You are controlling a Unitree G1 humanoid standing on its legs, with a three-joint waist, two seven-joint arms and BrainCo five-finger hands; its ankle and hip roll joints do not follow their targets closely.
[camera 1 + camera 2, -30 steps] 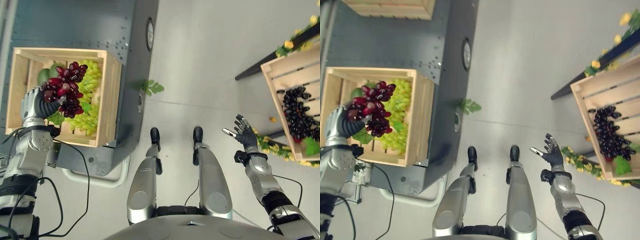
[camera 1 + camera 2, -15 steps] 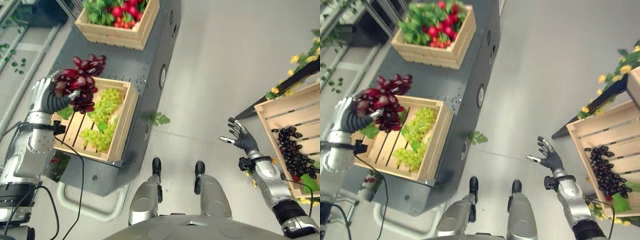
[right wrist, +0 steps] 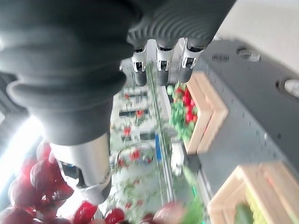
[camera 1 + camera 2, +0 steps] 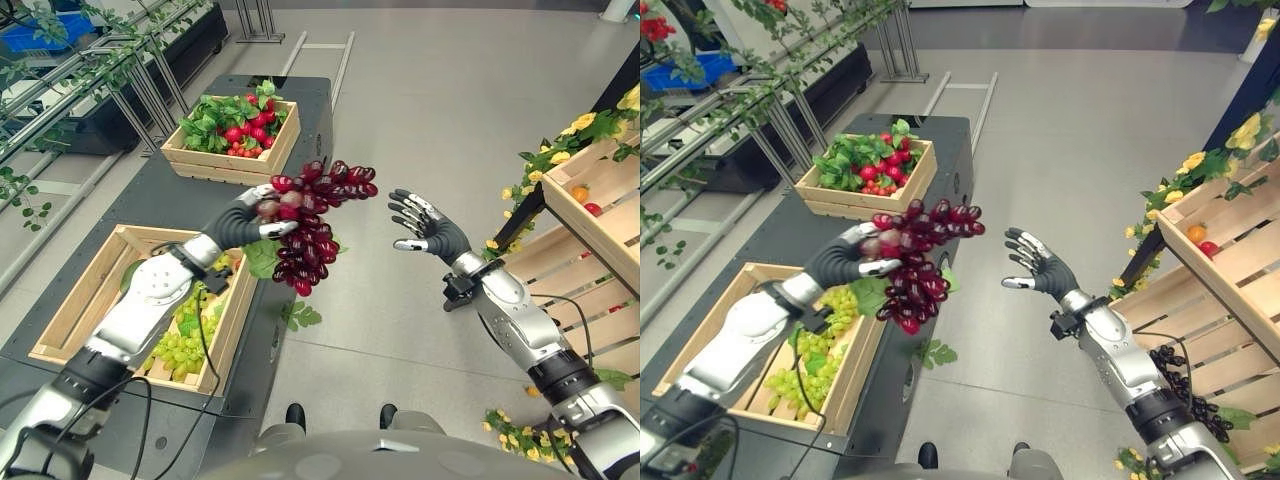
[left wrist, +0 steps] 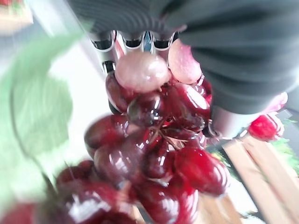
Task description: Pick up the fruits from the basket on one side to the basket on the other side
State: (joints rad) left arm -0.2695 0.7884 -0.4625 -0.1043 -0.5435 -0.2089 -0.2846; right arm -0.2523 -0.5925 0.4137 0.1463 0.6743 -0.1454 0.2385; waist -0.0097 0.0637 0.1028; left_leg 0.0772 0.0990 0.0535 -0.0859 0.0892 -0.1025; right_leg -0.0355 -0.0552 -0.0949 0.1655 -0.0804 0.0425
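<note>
Your left hand (image 4: 243, 219) is clenched around the red grape bunch (image 4: 312, 225), in the air between both crates; its fingertips are hidden behind grapes. Your right hand (image 4: 432, 226) is spread, holding nothing

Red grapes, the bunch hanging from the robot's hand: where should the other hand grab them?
Probably from the right side. The left hand is curled round the top of the red grapes, and the bunch dangles below it. The open right hand waits beside it, so grasping the upper-middle part from the right looks safest.
</note>
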